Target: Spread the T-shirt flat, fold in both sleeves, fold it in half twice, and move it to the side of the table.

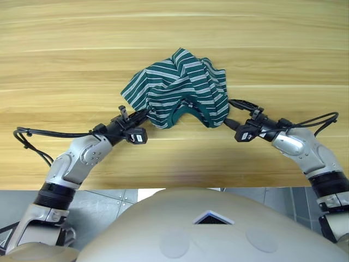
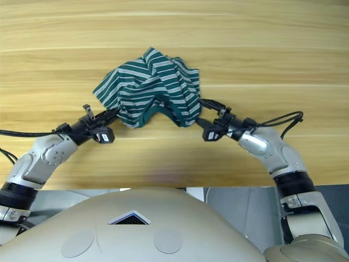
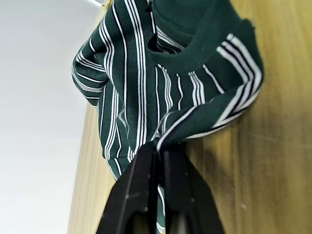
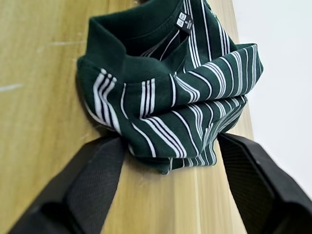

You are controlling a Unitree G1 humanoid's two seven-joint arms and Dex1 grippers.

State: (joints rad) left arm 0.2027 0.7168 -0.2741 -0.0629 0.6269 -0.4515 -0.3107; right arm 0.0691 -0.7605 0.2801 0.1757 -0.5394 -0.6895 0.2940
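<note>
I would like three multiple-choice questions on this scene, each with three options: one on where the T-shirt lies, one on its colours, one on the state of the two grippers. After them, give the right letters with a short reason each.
1. Where is the T-shirt?
A. Bunched up in the middle of the wooden table
B. Hanging over the table's edge
C. Folded flat at the table's side

2. What colours has it?
A. Red with dots
B. Dark green with white stripes
C. Plain grey

3. How do the jaws stand?
A. Both pairs open
B. Both pairs shut
C. The left gripper is shut on the fabric, the right gripper is open around it

Answers: 1 A, it lies crumpled mid-table; 2 B, the stripes show in every view; 3 C, the wrist views show the pinch and the gap.
</note>
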